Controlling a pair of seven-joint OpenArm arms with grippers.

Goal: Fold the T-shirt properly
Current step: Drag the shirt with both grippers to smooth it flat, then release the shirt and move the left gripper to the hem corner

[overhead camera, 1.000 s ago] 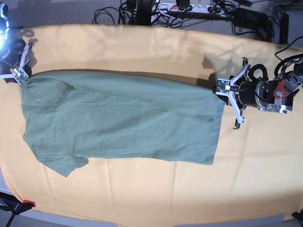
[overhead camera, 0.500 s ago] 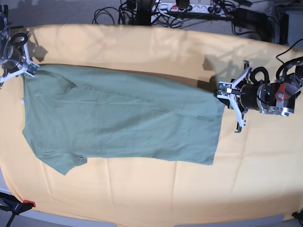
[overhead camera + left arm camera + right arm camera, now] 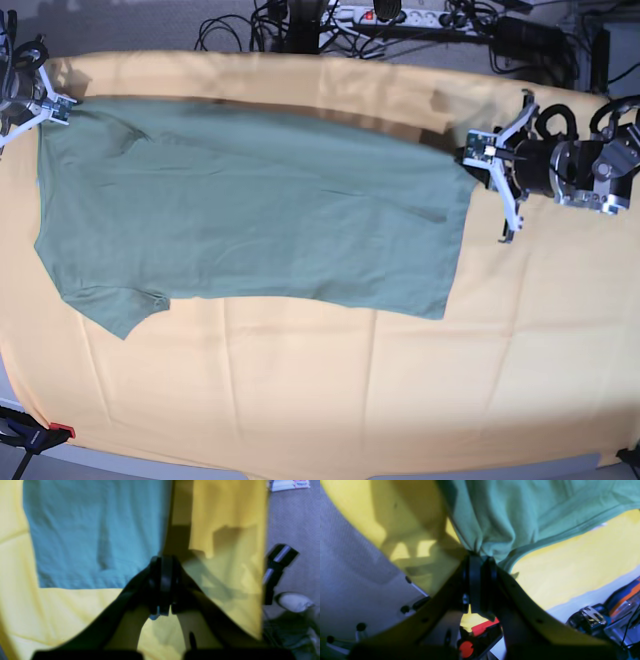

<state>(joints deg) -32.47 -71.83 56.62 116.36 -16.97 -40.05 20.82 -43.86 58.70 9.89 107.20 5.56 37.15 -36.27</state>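
Note:
The sage-green T-shirt (image 3: 250, 210) lies spread on the yellow-orange cloth (image 3: 400, 400), with one sleeve at the near left. In the base view my left gripper (image 3: 470, 152) is at the shirt's far right corner, shut on the hem. The left wrist view shows its jaws pressed together (image 3: 162, 580), with the T-shirt (image 3: 95, 535) stretching away from them. My right gripper (image 3: 55, 105) is at the far left corner. The right wrist view shows it (image 3: 480, 557) shut on a bunched fold of the T-shirt (image 3: 520, 510). The shirt's far edge is pulled taut between the two grippers.
A power strip and tangled cables (image 3: 400, 15) lie beyond the table's far edge. A red-tipped clamp (image 3: 45, 432) sits at the near left corner. Bare yellow-orange cloth stretches in front of the shirt and to its right.
Both grippers moved toward the table's far edge, taking the shirt's far edge with them. The right gripper's jaws closed on the shirt corner. The whole shirt shifted away from the near edge.

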